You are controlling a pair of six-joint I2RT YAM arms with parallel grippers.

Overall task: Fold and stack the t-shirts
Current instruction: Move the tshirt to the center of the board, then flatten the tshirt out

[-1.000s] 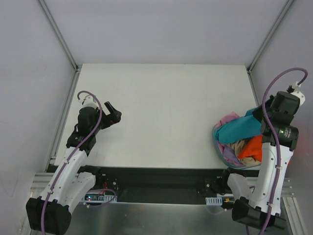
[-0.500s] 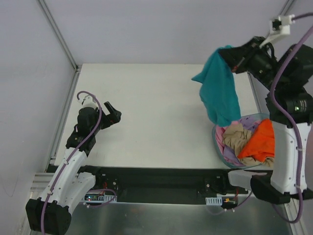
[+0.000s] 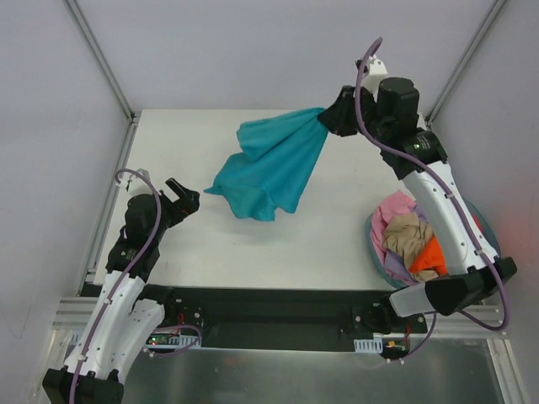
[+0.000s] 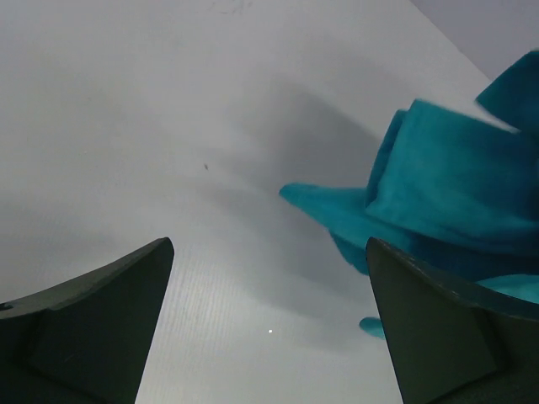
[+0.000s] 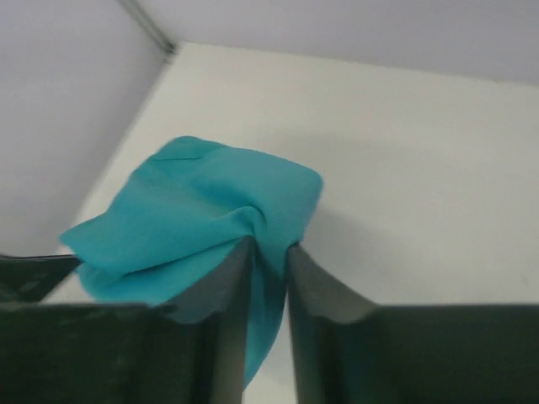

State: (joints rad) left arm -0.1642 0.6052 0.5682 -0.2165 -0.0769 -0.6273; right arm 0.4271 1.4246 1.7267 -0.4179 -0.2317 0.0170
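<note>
1. Left arm (image 3: 126, 269): at the table's (image 3: 253, 252) left edge, forearm running away from its base, wrist turned right toward the middle.
2. Left gripper (image 3: 181, 195) (image 4: 269, 337): jaws spread wide, nothing between them, well above bare table and pointing at the teal shirt, near it but apart.
3. Teal shirt (image 3: 274, 168) (image 4: 446, 194) (image 5: 194, 219): outside the basket, over the table's middle-back. It is bunched and strung out on a slant, its top end up at the right gripper and its wide end hanging down-left. Cannot tell if the low end touches the table.
4. Right gripper (image 3: 330, 120) (image 5: 269, 261): jaws nearly together, pinching a fold of the teal shirt. Wrist view shows cloth squeezed in the narrow gap, the rest ballooning out past the fingertips.
5. Right arm (image 3: 438, 202): raised and stretched from its base at near right, up over the basket to the back of the table, wrist pointing left.
6. Basket (image 3: 371, 244): round, at the table's near right edge, partly under the right arm. Inside is a crumpled heap: pink shirt (image 3: 394, 209) at the back-left, tan shirt (image 3: 404, 236) in the middle, orange shirt (image 3: 429, 252) at the near right, lavender shirt (image 3: 396, 268) at the near left rim.
</note>
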